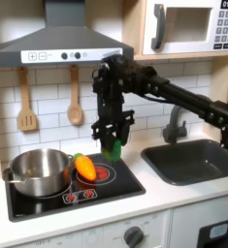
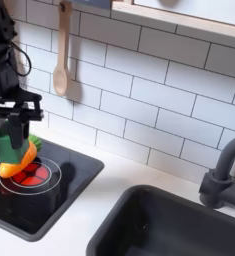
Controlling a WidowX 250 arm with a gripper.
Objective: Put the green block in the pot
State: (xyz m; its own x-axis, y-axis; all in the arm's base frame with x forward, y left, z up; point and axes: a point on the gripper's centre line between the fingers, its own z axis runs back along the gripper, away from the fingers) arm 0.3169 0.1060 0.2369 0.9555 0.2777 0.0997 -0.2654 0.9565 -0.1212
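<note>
My gripper (image 1: pixel 113 145) hangs above the black toy stove, shut on the green block (image 1: pixel 114 149), a small bright green piece held between the fingers. In the second exterior view the green block (image 2: pixel 11 146) shows below the black fingers (image 2: pixel 1 137) at the second exterior view's left edge, lifted off the cooktop. The pot (image 1: pixel 38 170), shiny steel with side handles, stands on the stove's left side in the first exterior view, well to the left of the gripper. Between them lies an orange toy vegetable (image 1: pixel 85 167) with a green tip.
The stove (image 1: pixel 72 189) has a red burner ring. A dark grey sink (image 1: pixel 198 160) with a grey faucet (image 1: pixel 174 124) lies at the first exterior view's right. Wooden utensils (image 1: pixel 75 97) hang on the tiled wall. A range hood and a microwave (image 1: pixel 191 26) are overhead.
</note>
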